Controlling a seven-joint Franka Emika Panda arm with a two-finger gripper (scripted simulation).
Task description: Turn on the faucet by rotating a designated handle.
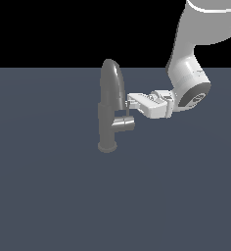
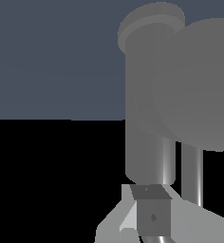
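The faucet (image 1: 110,105) looked like brushed grey metal with a soft sheen, as did its handle (image 1: 124,123). The end effector (image 1: 131,102) appeared smooth glossy white plastic. The table (image 1: 49,196) was matt slate-blue.

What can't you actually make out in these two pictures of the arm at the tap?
- Gripper: open or shut is unclear. In the exterior view the fingertips merge with the faucet; the wrist view's lower edge cuts off the fingers.
- Handle: its thin pin is too small to show contact with the gripper.
- Spout opening: hidden, facing away, in the exterior view.
- Arm's base: cut off at the exterior view's top edge.
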